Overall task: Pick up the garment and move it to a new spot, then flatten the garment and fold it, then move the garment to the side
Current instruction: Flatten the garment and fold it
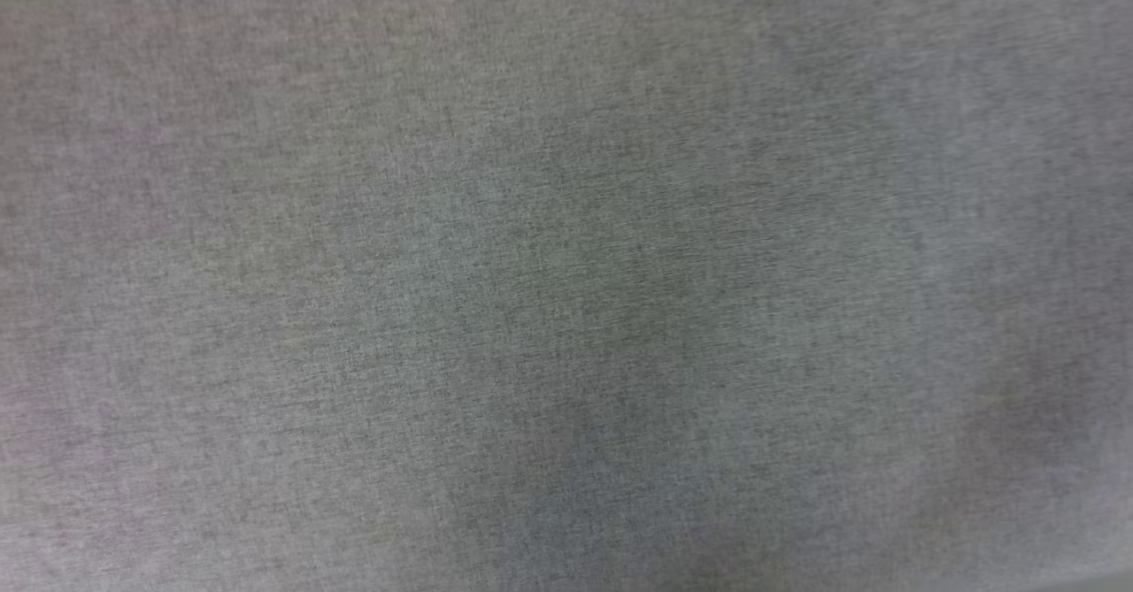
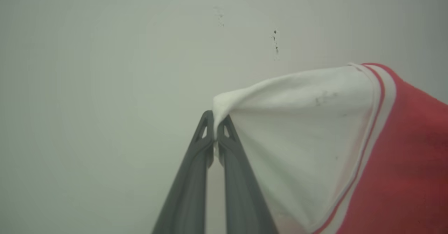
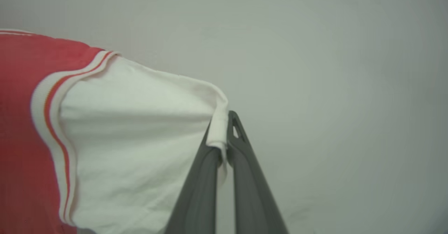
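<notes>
1. The left claw [image 2: 216, 118] is closed on the hem of the garment [image 2: 402, 157], at its white sleeve [image 2: 297, 122]. Cloth bunches between the tips.
2. The right claw [image 3: 225, 122] is pinched shut on the other white sleeve [image 3: 140, 139], whose hem folds over one tip.
3. From each claw the red body [image 3: 21, 129] lies inward, toward the other claw. The garment therefore seems strung sleeve to sleeve, long axis from claw to claw, neither arm nearer.
4. Behind the red body is a pale plain surface [image 2: 105, 87]; I cannot tell if it is counter or wall.
5. The head view gives grey woven cloth [image 1: 566, 273] up close. Its place relative to the red body cannot be judged.
6. The coming move likely needs both claws travelling together, or the thin fabric sags.
</notes>
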{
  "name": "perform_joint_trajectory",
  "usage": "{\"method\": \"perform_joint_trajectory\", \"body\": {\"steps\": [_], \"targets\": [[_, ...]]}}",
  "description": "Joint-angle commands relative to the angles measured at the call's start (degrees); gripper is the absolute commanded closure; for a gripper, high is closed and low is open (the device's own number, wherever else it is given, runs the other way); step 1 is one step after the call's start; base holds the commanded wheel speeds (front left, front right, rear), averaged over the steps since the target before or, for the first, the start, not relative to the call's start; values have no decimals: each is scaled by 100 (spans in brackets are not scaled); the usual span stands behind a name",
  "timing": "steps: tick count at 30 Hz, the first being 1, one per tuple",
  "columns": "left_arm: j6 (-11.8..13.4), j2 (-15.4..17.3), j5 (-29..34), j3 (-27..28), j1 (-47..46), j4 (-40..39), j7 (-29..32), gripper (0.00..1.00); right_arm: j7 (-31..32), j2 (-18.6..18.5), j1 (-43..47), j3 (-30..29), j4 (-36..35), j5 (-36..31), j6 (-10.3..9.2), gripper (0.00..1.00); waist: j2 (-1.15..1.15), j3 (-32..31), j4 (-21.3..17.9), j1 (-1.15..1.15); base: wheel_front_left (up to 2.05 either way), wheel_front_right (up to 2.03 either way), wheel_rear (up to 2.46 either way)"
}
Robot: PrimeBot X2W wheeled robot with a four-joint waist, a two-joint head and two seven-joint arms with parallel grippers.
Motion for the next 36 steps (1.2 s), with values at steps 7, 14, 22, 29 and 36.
{"method": "perform_joint_trajectory", "body": {"steps": [7,14,22,29,36], "targets": [[-80,-378,-50,-299,504,698,-573,100,-383,278,334,128,716,-123,-6,100,0,-105,91,-2,0,0,0],[-135,-492,-310,-607,2008,891,-1078,100,-691,367,1297,431,1184,189,-5,100,0,-575,132,-2,0,0,0],[-137,-613,-673,-923,4489,660,-1396,100,-904,64,3037,1034,1084,963,-5,100,0,-1388,338,-2,0,0,0],[-15,-686,-1058,-1074,6512,447,-1464,100,-726,-446,4837,1831,542,1788,-6,100,0,-2160,445,-2,0,0,0],[168,-573,-1185,-1226,7950,54,-1473,100,-563,-1231,6337,2231,-143,2656,-6,100,0,-2772,534,-2,0,0,0]]}}
